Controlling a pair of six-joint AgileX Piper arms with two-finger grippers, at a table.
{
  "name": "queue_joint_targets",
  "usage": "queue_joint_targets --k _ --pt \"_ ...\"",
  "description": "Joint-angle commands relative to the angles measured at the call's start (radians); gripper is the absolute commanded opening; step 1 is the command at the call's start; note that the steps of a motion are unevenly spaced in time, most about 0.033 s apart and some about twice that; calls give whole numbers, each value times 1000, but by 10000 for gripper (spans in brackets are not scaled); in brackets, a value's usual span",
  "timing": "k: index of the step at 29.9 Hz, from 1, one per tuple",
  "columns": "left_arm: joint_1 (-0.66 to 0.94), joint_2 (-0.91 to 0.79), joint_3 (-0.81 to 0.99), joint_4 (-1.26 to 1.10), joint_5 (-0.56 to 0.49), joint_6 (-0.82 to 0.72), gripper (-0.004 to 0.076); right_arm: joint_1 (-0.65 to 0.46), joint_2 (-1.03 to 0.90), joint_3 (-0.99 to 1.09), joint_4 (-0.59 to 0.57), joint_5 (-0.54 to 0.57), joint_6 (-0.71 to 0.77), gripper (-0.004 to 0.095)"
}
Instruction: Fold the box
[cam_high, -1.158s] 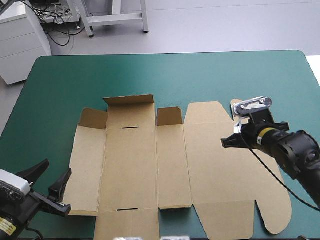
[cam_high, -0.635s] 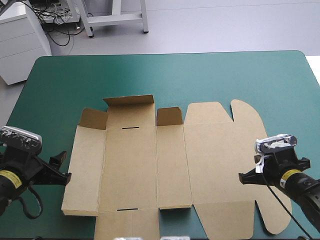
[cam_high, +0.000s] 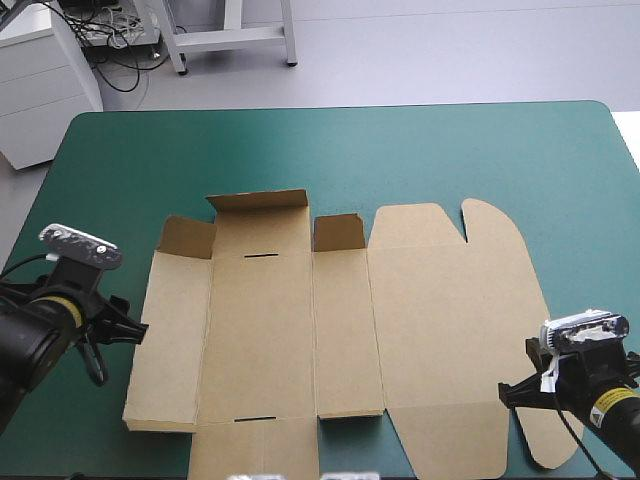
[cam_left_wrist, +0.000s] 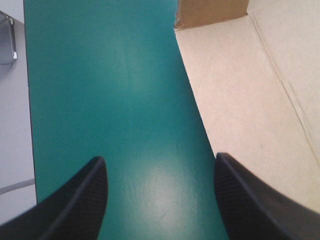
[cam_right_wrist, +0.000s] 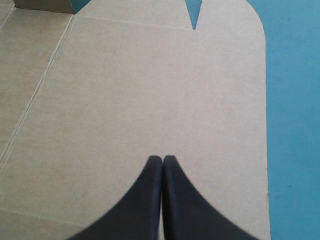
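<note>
Teal-green cover (cam_high: 200, 150) is seen all over the surface (cam_high: 480, 150), and the box (cam_high: 340, 330) is laid flat on its near half, with only small far flaps (cam_high: 338, 232) tipped up. The left tool (cam_left_wrist: 160, 159) is held spread over bare cover, just beside the box's left edge, likely so that this side can be scooped up. The right tool (cam_right_wrist: 162, 160) is pressed together, empty, over the wide right panel (cam_high: 450, 300), perhaps to pin it down. Lots of room is left at the far side; little is left by the near edge.
</note>
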Motion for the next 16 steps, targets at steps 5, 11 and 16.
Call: queue_joint_targets --k 5,11,16 --pt "136 152 -32 9 -119 1 442 -5 -4 -24 -11 -22 -23 -23" --pt "546 183 -32 -386 -161 309 442 -5 -4 -24 -11 -22 -53 -23" --pt "849 226 -30 -839 -12 500 442 -5 -4 -24 -15 -22 -53 -23"
